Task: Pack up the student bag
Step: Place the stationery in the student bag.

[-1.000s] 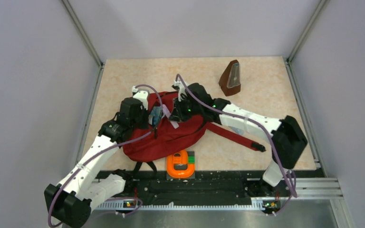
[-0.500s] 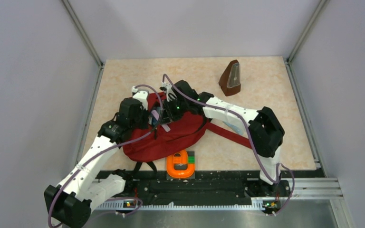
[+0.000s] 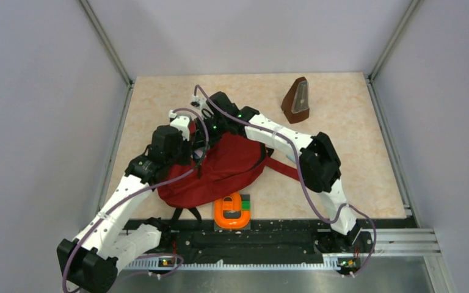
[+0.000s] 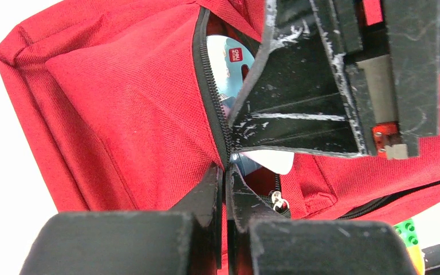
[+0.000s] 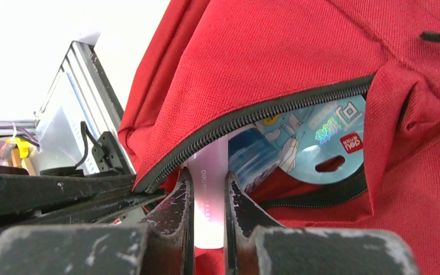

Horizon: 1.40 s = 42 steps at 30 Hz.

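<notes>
On the near left of the table (image 3: pixel 354 122), from above, the student bag (image 3: pixel 226 174) lies with both arms at its far opening. At the left wrist, the left fingers (image 4: pixel 203 197) are pinched shut on the zipper edge (image 4: pixel 209 97) and should hold that lip taut. At the right wrist, the right fingers (image 5: pixel 175 212) clamp a pale slim packet (image 5: pixel 209 189) beside a blue card pack (image 5: pixel 315 137); it wants pushing straight in, clear of the teeth.
</notes>
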Tool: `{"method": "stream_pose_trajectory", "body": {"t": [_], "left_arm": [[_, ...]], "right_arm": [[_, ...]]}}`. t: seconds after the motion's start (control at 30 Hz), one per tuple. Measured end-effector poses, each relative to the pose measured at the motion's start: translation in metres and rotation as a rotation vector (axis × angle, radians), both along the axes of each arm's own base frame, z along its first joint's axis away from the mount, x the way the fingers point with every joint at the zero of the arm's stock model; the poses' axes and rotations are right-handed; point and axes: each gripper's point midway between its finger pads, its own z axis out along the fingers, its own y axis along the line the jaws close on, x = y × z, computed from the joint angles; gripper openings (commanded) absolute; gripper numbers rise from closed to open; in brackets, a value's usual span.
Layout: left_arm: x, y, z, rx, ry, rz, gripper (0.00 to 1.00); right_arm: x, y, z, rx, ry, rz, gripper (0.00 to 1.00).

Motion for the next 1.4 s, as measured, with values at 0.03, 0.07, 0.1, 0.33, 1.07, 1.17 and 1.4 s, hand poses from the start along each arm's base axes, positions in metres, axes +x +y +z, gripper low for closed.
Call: {"method": "stream_pose_trajectory", "body": {"t": [0.03,0.07,0.1,0.33,1.07,1.17,1.4], "left_arm": [[0.0,0.0,0.0,0.0,-0.001,-0.001,0.0],[0.0,0.0,0.0,0.0,-0.001,-0.003,0.0],[0.0,0.0,0.0,0.0,-0.002,-0.004,0.0],[0.001,0.0,0.001,0.001,-0.006,-0.004,0.0],[0.0,0.001,0.0,0.004,-0.002,-0.001,0.0],[0.001,0.001,0.0,0.006,-0.002,0.002,0.0],[0.001,0.003,0.0,0.008,-0.002,0.016,0.0]], "right_arm": [[0.002,0.002,-0.001,0.003,-0.004,0.002,0.0],[0.004,0.003,-0.001,0.009,-0.013,0.005,0.0],[0.005,0.005,0.0,0.015,-0.024,0.007,0.0],[0.032,0.012,-0.005,0.051,-0.166,-0.035,0.0],[0.04,-0.01,-0.011,0.119,-0.374,-0.09,0.64],[0.027,-0.029,0.012,0.126,-0.401,-0.09,0.7],[-0.004,-0.111,0.041,0.066,-0.454,-0.166,0.77]]}}
